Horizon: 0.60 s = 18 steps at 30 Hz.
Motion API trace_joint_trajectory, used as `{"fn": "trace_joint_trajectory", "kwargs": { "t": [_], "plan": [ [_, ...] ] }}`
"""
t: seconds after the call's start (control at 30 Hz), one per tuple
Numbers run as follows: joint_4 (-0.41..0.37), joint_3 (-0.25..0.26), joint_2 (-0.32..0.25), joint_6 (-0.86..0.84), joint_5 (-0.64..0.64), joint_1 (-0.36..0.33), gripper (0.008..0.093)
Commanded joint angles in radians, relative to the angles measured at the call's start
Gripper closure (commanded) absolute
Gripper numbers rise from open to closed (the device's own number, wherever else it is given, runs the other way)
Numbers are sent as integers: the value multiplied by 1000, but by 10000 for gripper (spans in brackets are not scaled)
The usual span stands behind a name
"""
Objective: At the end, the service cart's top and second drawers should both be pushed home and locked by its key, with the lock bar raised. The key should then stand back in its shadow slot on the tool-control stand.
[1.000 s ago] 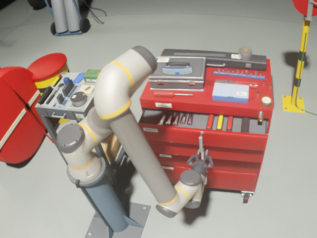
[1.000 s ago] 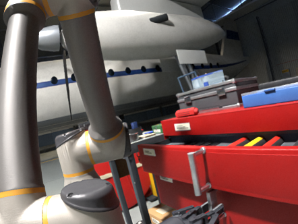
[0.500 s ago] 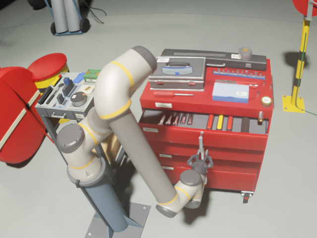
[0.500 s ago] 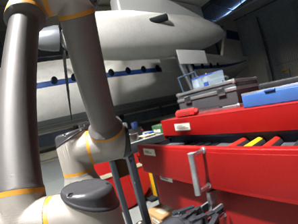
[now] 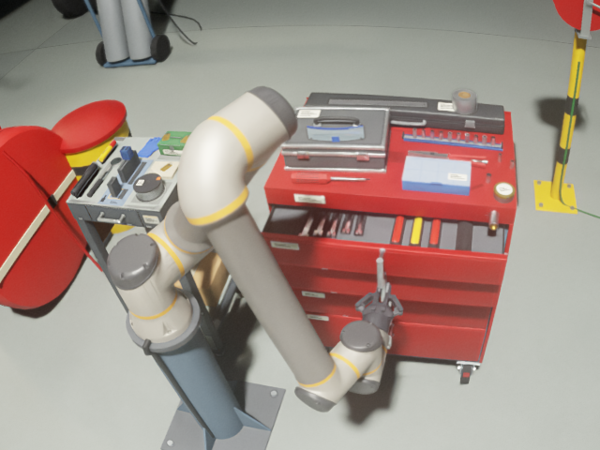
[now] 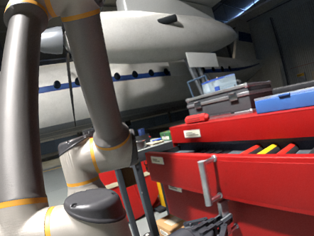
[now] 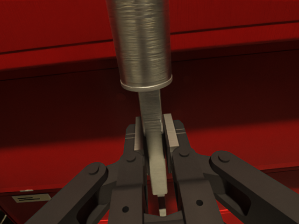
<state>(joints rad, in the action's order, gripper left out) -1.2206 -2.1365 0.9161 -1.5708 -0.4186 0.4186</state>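
My gripper (image 5: 384,292) (image 7: 152,135) points upward in front of the red service cart (image 5: 387,227), below its top drawer (image 5: 385,252), and it is closed on the second drawer's vertical metal handle (image 5: 381,269) (image 6: 209,181) (image 7: 145,43). The top drawer stands pulled out, showing wrenches and red and yellow tool grips inside. The second drawer (image 5: 387,286) sits just under it. The brass key (image 5: 493,220) stands at the cart's upper right corner. The grey tool-control stand (image 5: 126,181) is to the left, behind my arm.
The aircraft fuselage (image 6: 142,53) fills the background. A grey tool case (image 5: 337,138), a blue box (image 5: 436,175) and a red screwdriver (image 5: 324,178) lie on the cart top. A yellow-black post (image 5: 567,121) stands at right, a red drum (image 5: 29,213) at left.
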Motion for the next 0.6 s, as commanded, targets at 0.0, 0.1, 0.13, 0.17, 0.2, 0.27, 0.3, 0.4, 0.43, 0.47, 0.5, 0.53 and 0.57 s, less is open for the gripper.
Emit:
{"fn": "trace_joint_trajectory", "kwargs": {
  "t": [0.0, 0.1, 0.13, 0.17, 0.2, 0.27, 0.3, 0.4, 0.43, 0.47, 0.5, 0.53, 0.57],
  "plan": [
    [0, 0, 1, 0, 0, 0, 889],
    [0, 0, 1, 0, 0, 0, 934],
    [0, 0, 1, 0, 0, 0, 934],
    [0, 0, 1, 0, 0, 0, 934],
    [-1, -1, 1, 0, 1, -1, 934],
    [-1, -1, 1, 0, 2, -2, 934],
    [-1, -2, 1, 0, 3, -3, 934],
    [-1, -2, 1, 0, 5, -5, 934],
    [-1, -2, 1, 0, 5, -6, 934],
    [-1, -2, 1, 0, 6, -6, 934],
    [-1, -2, 1, 0, 7, -7, 934],
    [-2, -2, 1, 0, 8, -8, 934],
    [-2, -2, 1, 0, 8, -8, 934]
  ]
}}
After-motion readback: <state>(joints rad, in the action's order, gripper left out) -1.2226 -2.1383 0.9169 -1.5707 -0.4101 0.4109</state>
